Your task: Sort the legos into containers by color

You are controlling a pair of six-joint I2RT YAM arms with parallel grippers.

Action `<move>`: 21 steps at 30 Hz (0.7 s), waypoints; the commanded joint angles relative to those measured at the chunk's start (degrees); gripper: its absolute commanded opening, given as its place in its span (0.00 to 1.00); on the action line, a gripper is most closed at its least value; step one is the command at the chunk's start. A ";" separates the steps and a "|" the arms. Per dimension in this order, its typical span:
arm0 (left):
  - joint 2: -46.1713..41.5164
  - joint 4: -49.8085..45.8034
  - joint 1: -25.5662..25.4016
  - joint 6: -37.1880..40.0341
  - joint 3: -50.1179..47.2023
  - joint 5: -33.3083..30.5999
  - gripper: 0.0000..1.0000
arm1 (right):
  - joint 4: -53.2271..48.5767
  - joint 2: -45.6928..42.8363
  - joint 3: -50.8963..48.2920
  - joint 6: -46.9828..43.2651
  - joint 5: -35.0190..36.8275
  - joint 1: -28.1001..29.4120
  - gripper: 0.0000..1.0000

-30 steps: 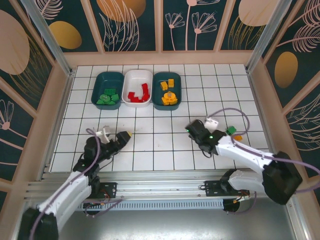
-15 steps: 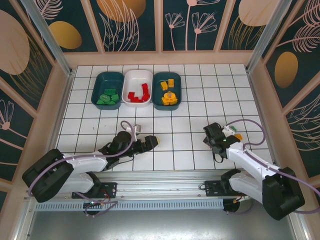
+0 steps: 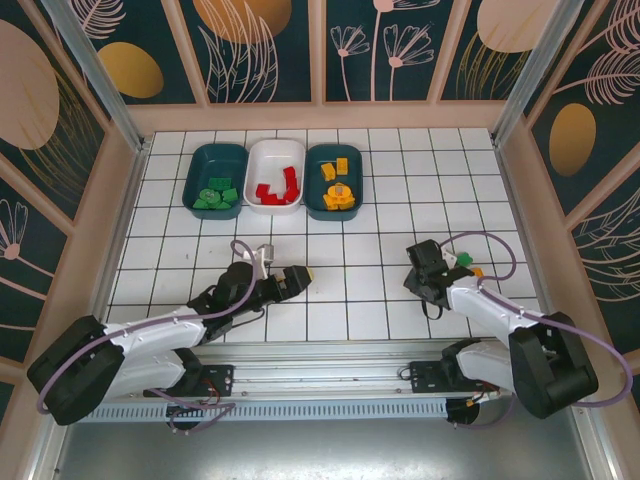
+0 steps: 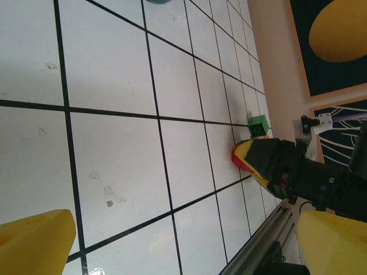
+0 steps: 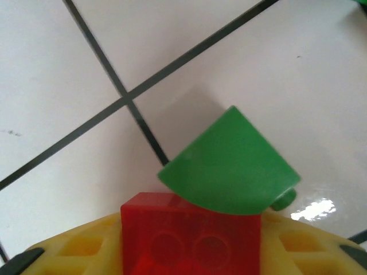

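Legos [image 3: 275,188] lie sorted in three tubs far ahead of both claws, side by side at the back of the white tiled worktop [image 3: 420,190]: the left teal tub [image 3: 215,158] holds the green ones, the white tub [image 3: 275,152] the red, and the right teal tub [image 3: 318,155] the yellow-orange. Four more pieces sit at the right claw [image 5: 192,255]. That claw is pinching a red brick [image 5: 192,238], its yellow fingers [image 5: 74,252] pressed against the brick on either side, low over the tiles. Just past its tips lies a green brick [image 5: 229,169], turned so that a stud points sideways; in the wrist view it overlaps the red brick's far edge, and I cannot tell whether the two touch. An orange brick [image 3: 477,272] rests on the worktop just beside another green brick, farther off from the claw. The left claw [image 3: 305,275] is spread wide, its yellow fingertips [image 4: 34,240] well apart with white tiles between them; it hangs some way above the worktop, well apart from the right claw and pointing across at it
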 commanded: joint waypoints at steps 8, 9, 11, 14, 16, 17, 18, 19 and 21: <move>-7.89 -12.17 0.39 2.50 2.08 -8.58 0.99 | -0.04 -6.60 1.57 1.41 -0.49 5.86 0.28; -9.46 -14.63 1.23 2.89 2.52 -9.85 0.98 | -0.06 -6.51 3.04 2.30 0.34 8.46 0.28; -13.49 -19.89 5.65 3.53 3.03 -10.90 0.98 | 1.04 -4.10 7.20 3.23 2.15 13.91 0.28; -20.29 -26.47 17.05 4.43 2.47 -9.91 0.98 | 5.70 3.80 15.90 1.40 4.28 20.08 0.28; -23.64 -29.54 25.27 5.21 2.17 -7.92 0.98 | 10.56 11.01 22.55 -1.98 4.90 23.23 0.28; -24.29 -30.32 28.22 5.52 2.08 -6.79 0.99 | 12.28 14.17 25.73 -3.50 5.09 24.29 0.28; -24.38 -30.34 31.54 6.17 1.82 -4.67 0.98 | 13.81 18.27 29.50 -5.15 5.13 25.12 0.28; -23.55 -29.62 34.35 6.66 1.57 -1.97 0.99 | 15.06 22.22 33.31 -6.92 5.15 25.44 0.28; -19.79 -28.24 37.99 7.03 1.44 2.99 0.99 | 17.76 29.29 39.96 -10.13 4.29 25.47 0.28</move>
